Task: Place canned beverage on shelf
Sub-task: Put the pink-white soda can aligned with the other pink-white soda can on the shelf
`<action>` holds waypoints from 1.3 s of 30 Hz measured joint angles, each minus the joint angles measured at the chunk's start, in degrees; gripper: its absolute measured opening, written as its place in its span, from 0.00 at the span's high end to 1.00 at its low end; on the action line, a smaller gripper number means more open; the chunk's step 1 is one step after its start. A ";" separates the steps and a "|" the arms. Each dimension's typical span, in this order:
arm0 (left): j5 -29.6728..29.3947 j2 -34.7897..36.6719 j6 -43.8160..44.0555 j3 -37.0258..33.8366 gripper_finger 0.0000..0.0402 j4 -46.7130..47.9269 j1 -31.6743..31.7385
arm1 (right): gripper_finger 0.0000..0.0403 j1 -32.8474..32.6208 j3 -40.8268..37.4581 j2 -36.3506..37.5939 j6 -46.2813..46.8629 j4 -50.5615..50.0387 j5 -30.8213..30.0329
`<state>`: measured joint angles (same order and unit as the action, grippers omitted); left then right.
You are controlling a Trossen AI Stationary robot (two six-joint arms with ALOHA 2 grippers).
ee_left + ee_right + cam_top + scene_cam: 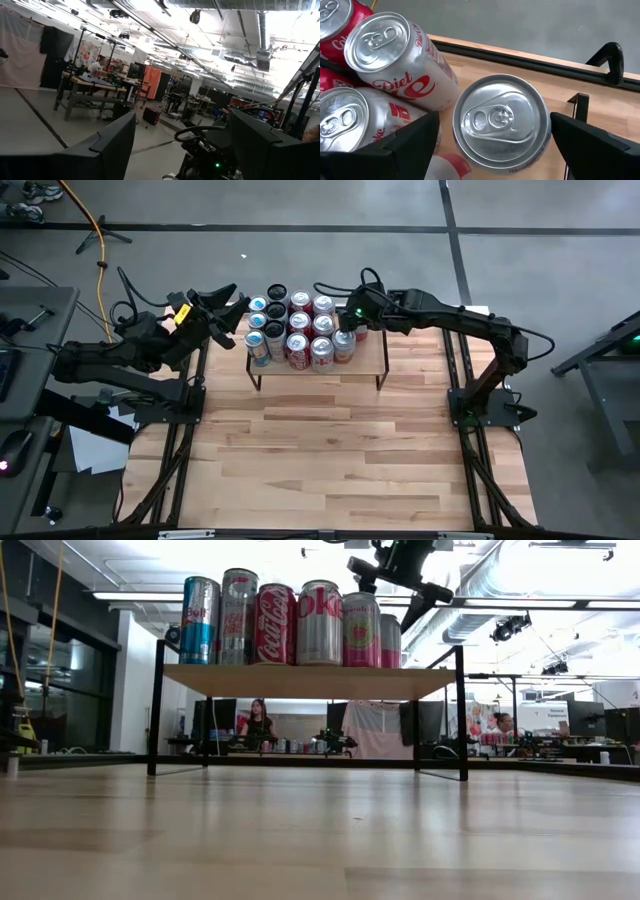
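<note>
A: Right tool (490, 145) state?
B: Fingers (405, 150) stood wide apart, one on each side of a silver-topped can (500, 122), gap visible only on the left side. Not clamped; contact could not be confirmed. In the high view the right tool (352, 315) sat above the right end of the shelf (370, 355).
A: Where was that can?
B: Upright on the shelf, at the right edge of the can group (298, 330), beside a Diet Coke can (402, 62). From the low view, the cans lined the shelf (310, 681) top, which stood on the desk (320, 830).
A: Left tool?
B: Left tool (228, 315) was raised off the shelf's left end, fingers (107, 147) apart, holding nothing; its camera looked out into the room.
A: Anything obscured?
B: The can's side label was hidden from the wrist view. Rear cans were masked by front ones in the low view, and the right tool was cut off at the frame top there.
</note>
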<state>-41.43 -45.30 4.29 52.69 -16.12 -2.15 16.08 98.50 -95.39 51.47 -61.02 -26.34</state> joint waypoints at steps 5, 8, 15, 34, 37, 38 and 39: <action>0.00 0.00 0.02 0.00 0.36 0.00 0.00 | 0.14 0.13 0.00 0.00 -0.49 -0.59 -0.03; 0.02 0.00 0.02 0.00 0.36 0.00 -0.01 | 0.23 0.15 0.00 0.00 -0.50 -1.28 0.07; 0.02 0.00 0.02 0.00 0.36 0.00 0.00 | 0.36 1.81 0.23 0.36 -10.05 -0.22 2.82; 0.03 -0.03 1.09 0.00 0.36 0.00 -0.01 | 0.36 13.94 2.95 0.66 -54.74 2.36 37.62; -0.64 -0.04 1.09 0.00 0.36 0.00 -0.01 | 0.36 13.94 2.95 0.35 -57.76 3.00 39.43; -0.94 -0.04 1.09 0.00 0.36 0.00 -0.01 | 0.36 13.94 2.95 0.15 -57.89 3.04 39.46; -1.11 -0.04 1.09 0.00 0.36 0.00 -0.01 | 0.36 14.01 2.95 -0.16 -57.94 3.08 39.48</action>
<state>-42.54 -45.34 5.39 52.69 -16.12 -2.16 30.09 101.45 -95.56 -6.47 -57.94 13.14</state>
